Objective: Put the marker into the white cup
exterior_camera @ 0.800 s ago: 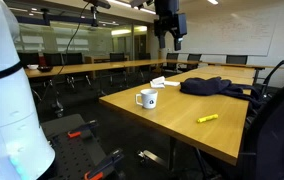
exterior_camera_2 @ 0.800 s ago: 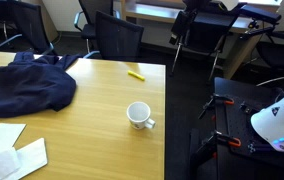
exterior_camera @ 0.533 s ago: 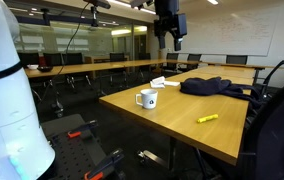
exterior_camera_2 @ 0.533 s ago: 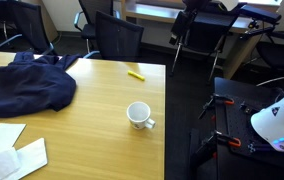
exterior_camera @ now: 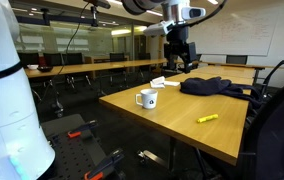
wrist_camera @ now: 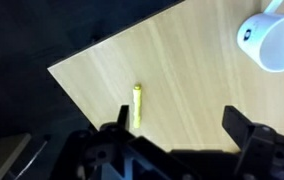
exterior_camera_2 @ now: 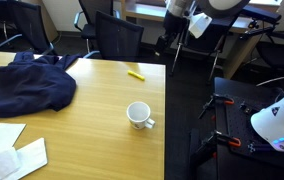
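Note:
The yellow marker lies flat on the wooden table near its corner; it also shows in an exterior view and in the wrist view. The white cup stands upright on the table with a dark logo on its side; it shows in an exterior view and at the wrist view's top right. My gripper hangs high above the table, open and empty; in the wrist view its fingers frame the marker, nearer the left one.
A dark blue garment lies on the table, with white papers beside it. Black office chairs stand at the table's edge. The robot's white base and red clamps are on a black stand beside the table.
The arm has come down and into view in both exterior views, lower over the table than before. The marker and cup have not moved.

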`<act>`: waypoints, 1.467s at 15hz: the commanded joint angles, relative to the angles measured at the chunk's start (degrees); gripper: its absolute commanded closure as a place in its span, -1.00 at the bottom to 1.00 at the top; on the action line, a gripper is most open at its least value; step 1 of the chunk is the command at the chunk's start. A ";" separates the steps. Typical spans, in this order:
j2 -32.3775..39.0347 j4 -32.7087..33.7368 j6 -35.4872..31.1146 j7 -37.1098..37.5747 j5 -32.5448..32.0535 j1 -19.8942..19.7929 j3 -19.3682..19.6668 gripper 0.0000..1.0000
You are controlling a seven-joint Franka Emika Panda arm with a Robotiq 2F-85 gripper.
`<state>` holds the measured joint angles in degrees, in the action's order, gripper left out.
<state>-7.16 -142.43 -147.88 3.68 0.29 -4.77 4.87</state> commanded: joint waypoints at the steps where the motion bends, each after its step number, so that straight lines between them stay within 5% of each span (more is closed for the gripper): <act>1: 12.77 8.47 -1.72 1.21 -1.92 -0.30 -0.14 -1.00; 12: 44.03 42.46 10.60 -1.69 1.30 -3.22 0.38 -1.00; 20: 55.04 57.10 21.59 -2.89 1.66 -5.06 -0.18 -0.35; 22: 56.80 59.37 23.13 -2.82 1.65 -5.09 -0.18 -0.35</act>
<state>46.85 -87.99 -129.10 1.93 1.22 -9.16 5.23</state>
